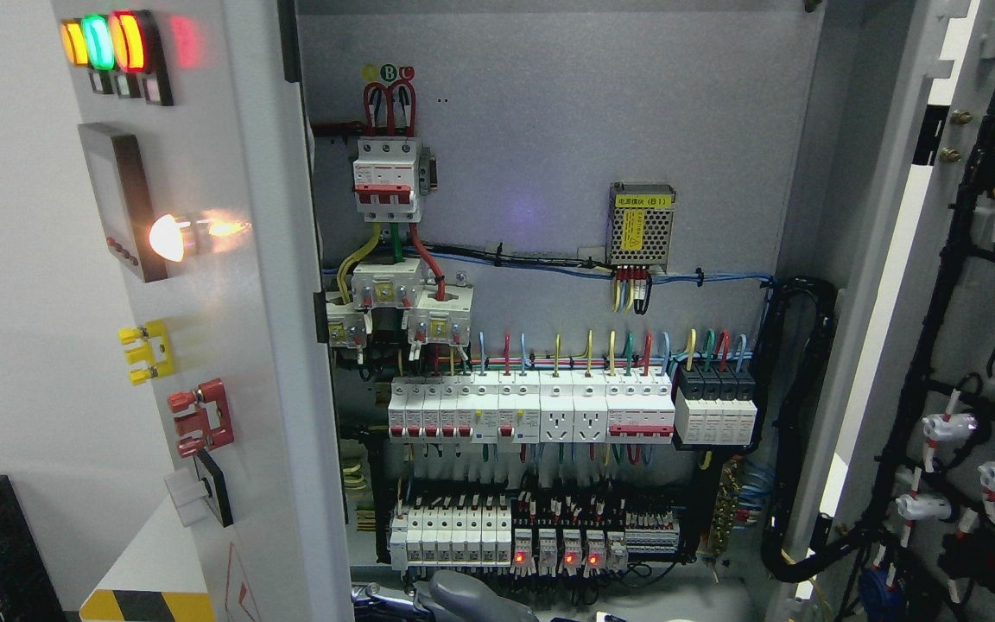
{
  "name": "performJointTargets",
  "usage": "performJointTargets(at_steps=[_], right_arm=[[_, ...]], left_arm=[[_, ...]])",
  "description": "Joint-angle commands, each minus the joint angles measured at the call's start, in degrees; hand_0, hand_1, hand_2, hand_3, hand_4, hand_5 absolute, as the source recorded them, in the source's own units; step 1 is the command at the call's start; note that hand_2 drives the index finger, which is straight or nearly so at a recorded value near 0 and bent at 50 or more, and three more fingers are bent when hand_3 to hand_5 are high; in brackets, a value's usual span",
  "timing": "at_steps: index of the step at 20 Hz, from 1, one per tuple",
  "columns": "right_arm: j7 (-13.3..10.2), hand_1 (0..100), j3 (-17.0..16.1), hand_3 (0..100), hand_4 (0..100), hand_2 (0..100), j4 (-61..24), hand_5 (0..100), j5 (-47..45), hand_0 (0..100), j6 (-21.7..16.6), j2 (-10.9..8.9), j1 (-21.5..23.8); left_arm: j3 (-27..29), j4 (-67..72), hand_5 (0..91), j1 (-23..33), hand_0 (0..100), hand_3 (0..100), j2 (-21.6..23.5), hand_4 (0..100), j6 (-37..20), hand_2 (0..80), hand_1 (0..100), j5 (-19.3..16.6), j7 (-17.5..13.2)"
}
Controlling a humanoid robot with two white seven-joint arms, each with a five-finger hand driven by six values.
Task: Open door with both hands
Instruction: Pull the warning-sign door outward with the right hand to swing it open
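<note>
door [938, 345] swung open right, hand [472, 600] bottom centre

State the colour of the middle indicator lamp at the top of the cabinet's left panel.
Green: the middle indicator lamp glows green between two orange-red ones, seen in the head view.

Grey door [230, 345]; red, green, yellow lamps [104, 41].

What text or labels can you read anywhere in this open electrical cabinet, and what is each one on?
"B": green round sticker above the top breaker; the yellow and red stickers beside it are visible, but their letters are hard to make out.
"(B1)", after Chinese characters too small to read: yellow label on the power supply module.
Breaker and terminal markings: too small to read.
</note>
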Motion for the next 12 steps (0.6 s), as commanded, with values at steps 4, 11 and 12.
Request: performJointTargets(at_steps=[4,11,12], right_arm=[[-0.18,0,8.58,0,0,0,3.37,0,0.2,0,0.05,8.02,-2.86],[-0.18,0,12.28,0,0,0,3.64,0,1.96,0,0.05,8.11,-2.6],[-0.18,0,12.19,0,0,0,3.64,0,1.87,0,0.05,8.03,-2.51]], left_arm=[[0.0,0.26,0.0,1.32,0,0,0.0,0,-0.02,0.0,0,-0.61,-0.01],[0.0,0.26,0.0,1.32,0,0,0.0,0,-0.02,0.0,0,-0.61,-0.01],[0.0,0.26,0.0,1.32,0,0,0.0,0,-0.1,0.0,0,-0.61,-0.01]])
